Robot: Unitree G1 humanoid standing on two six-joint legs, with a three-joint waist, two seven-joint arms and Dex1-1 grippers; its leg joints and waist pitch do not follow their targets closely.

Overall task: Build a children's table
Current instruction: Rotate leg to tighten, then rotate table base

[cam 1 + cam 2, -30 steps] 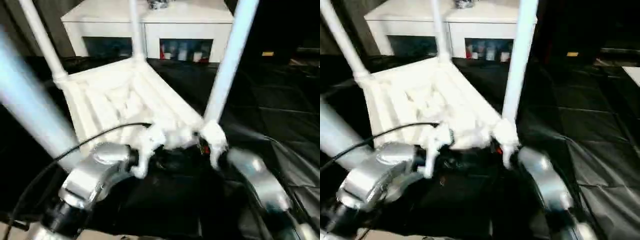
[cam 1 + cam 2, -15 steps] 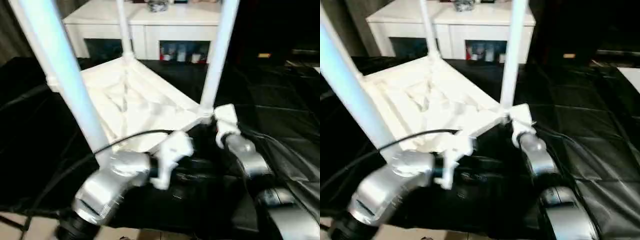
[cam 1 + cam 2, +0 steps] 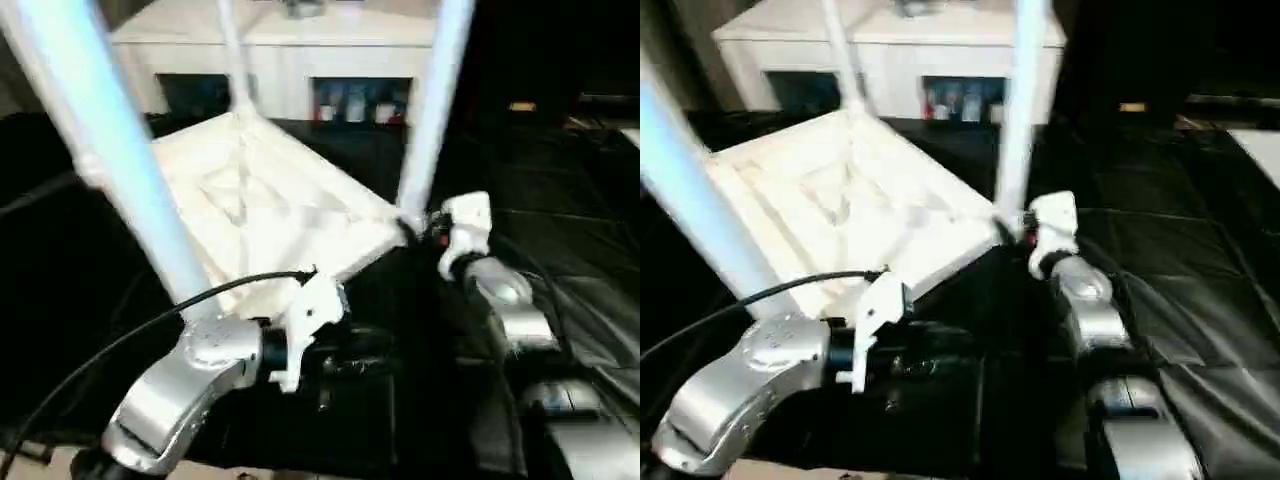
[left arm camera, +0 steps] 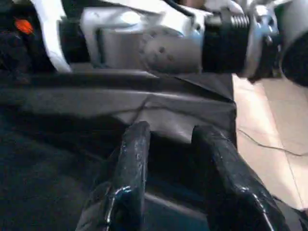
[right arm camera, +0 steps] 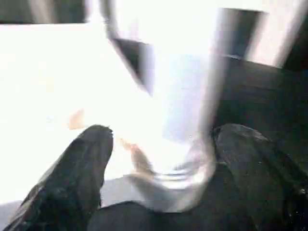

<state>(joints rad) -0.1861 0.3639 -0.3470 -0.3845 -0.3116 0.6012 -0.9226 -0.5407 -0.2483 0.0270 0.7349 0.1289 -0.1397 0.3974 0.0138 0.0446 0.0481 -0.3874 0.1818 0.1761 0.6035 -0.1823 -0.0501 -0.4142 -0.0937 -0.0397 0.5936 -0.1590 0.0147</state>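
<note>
Right claw point(image 5: 159, 159) has reached the tabletop point(image 3: 270, 215) on black sheeting point(image 3: 560, 250).

We see the four legs of the upturned table cut off by the top edge of both eye views; the nearest leg point(image 3: 110, 150) at the left is smeared by blur, so we cannot trace its outline. The ribs of the tabletop's underside point(image 3: 270, 205) are washed out, and the tabletop's near edge is partly hidden behind the left forearm point(image 3: 175, 385). In the glass-fronted cabinet point(image 3: 300, 60) at the upper centre, the coloured items point(image 3: 355, 103) are too small to identify, and the object on top is cropped. In the right wrist view, the leg point(image 5: 180, 101) between the two fingers point(image 5: 72, 178) is blurred; we cannot tell whether they touch it. The right forearm point(image 3: 575, 440) runs off the lower right corner.
</note>
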